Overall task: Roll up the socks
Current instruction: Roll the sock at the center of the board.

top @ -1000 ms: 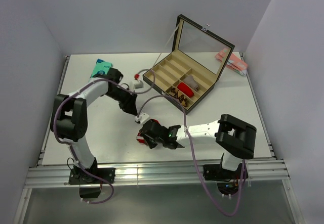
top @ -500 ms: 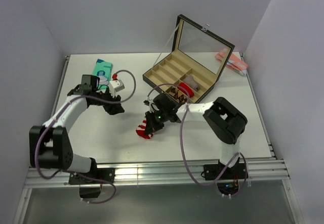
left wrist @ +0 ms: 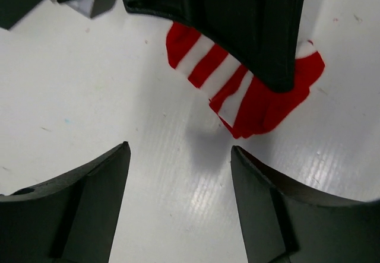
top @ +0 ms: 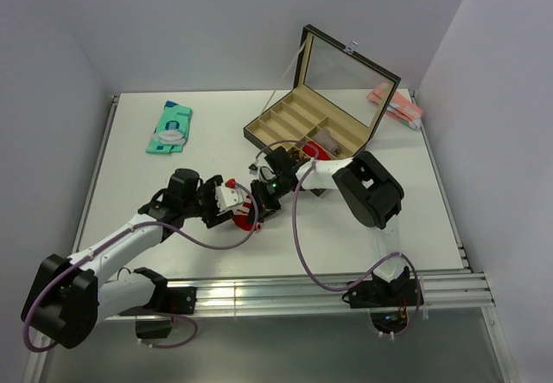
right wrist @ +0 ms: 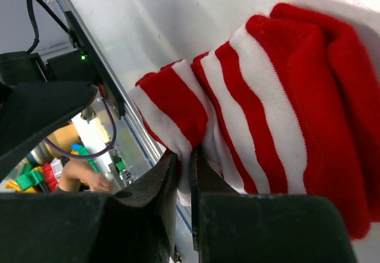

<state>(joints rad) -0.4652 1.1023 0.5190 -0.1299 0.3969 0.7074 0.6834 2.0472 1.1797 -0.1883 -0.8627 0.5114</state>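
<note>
Between the jaws of right gripper (right wrist: 184, 161) striped sock (right wrist: 267, 108) stays pinched by its edge; left gripper (left wrist: 178, 156), swung over from teal packet (top: 170, 127), now spread wide just short of it, apparently not touching.

**White table, pale walls on three sides**

We're looking down into a boxed-in bay. A plain back wall (top: 216, 28), a left wall (top: 43, 98) and a right wall (top: 501, 98), all pale lilac-grey, close in on a white table (top: 216, 124). Along the near edge run ribbed aluminium rails (top: 276, 295) (catching a bright glare), with a grey surface (top: 259, 348) below. The light is soft and even, and up close the tabletop looks matte.
</note>
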